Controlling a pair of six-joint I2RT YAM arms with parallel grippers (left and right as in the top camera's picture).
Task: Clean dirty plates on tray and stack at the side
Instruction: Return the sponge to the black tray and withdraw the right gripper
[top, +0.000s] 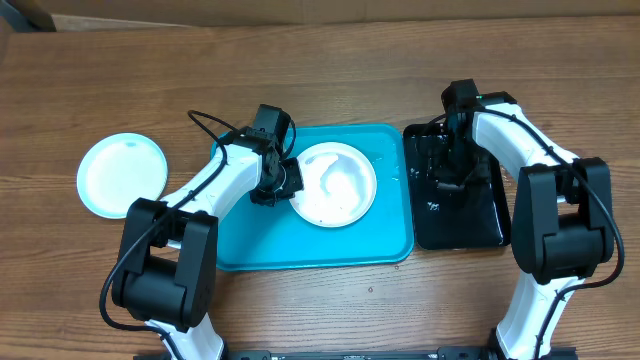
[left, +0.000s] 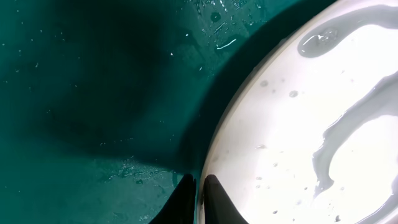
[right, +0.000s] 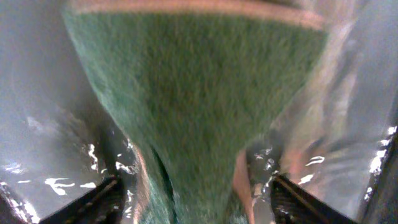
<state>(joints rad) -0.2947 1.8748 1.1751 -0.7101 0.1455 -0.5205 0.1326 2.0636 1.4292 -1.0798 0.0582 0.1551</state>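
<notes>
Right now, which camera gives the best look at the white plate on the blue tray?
The overhead view: it shows the whole white plate, wet, lying on the tray. The left wrist view shows only one wet edge of it up close, pinched by the left claw. The right wrist view shows none of it.

surface: brown wood-grain table (top: 330, 310); far edge: tan strip (top: 300, 8) beyond it; light: even, soft
</notes>
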